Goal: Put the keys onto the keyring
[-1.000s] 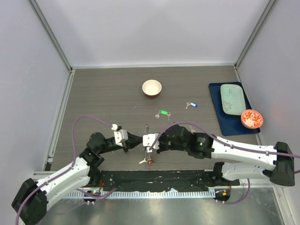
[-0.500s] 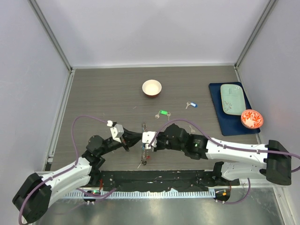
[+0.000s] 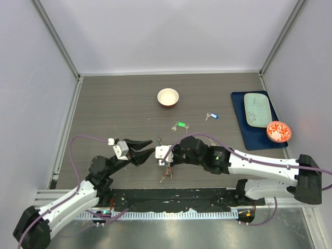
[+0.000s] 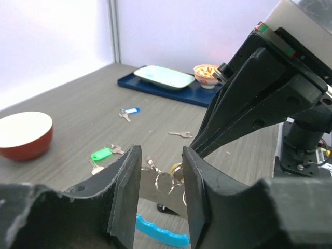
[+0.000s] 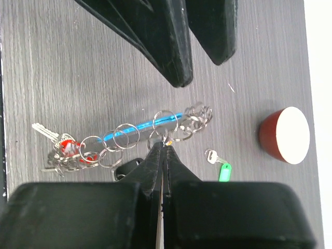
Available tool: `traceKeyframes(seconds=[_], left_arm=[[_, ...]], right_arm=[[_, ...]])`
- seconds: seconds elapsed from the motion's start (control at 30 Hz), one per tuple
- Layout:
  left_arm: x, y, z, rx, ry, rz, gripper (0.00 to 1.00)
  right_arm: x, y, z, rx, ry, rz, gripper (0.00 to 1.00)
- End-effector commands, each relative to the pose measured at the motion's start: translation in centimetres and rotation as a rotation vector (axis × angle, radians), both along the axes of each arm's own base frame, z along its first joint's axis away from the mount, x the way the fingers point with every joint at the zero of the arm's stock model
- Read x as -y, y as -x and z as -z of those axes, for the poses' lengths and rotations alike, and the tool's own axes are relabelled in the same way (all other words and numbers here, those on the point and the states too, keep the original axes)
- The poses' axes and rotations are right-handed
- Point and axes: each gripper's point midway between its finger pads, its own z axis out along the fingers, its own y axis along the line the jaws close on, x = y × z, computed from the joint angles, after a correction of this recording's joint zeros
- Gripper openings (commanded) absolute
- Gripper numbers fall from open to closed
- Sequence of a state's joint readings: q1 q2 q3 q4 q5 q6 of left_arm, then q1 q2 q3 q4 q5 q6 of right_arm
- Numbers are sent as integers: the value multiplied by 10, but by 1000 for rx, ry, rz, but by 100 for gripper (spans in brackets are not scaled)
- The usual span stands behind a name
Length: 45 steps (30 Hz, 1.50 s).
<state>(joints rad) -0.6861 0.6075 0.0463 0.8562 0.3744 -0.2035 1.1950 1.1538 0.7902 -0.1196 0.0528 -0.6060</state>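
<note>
The keyring (image 5: 136,130) is a string of silver rings with a bright-blue tag. It hangs slanted above the table with red-tagged keys (image 5: 66,149) at one end. My right gripper (image 5: 165,145) is shut on one of its rings; in the top view this gripper (image 3: 166,158) is near the front edge. My left gripper (image 3: 150,146) is open and empty, pointing at the rings from the left, with its fingers (image 5: 174,46) just short of the ring. Between its open fingers I see the rings (image 4: 167,181) and the blue tag (image 4: 161,234). A green-tagged key (image 3: 180,125), a blue-tagged key (image 3: 211,115) and a plain key (image 4: 181,135) lie loose.
A small white-and-red bowl (image 3: 168,97) stands at the back centre. A blue mat (image 3: 248,136) at the right holds a pale green tray (image 3: 258,109) and a red patterned bowl (image 3: 278,131). Purple cables arch over both arms.
My left gripper has opened and drawn back to the left and up. The keyring now hangs from my right gripper alone and has shifted slightly.
</note>
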Motion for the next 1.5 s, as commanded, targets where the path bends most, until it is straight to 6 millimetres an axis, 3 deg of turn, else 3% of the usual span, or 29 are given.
traceKeyframes(seconds=[0.0,0.27,0.53,0.8,1.13,1.27,1.47], left_arm=[[-6,-3,4,51,-81,-43,43],[9,9,22,67,-207,84,47],[24,9,14,151,-270,170,46],[38,22,22,181,-325,320,45],[43,22,36,160,-389,371,40],[42,18,39,162,-396,351,48],[41,15,43,171,-418,339,50]], right_arm=[[-3,-6,-41,86,-9,-23,1],[-8,-3,-43,82,51,-72,1],[-8,2,-41,68,54,-93,1],[-11,9,-38,44,50,-133,1],[-10,12,-39,34,50,-139,1],[-11,15,-40,25,44,-153,1],[-10,16,-41,20,42,-155,1]])
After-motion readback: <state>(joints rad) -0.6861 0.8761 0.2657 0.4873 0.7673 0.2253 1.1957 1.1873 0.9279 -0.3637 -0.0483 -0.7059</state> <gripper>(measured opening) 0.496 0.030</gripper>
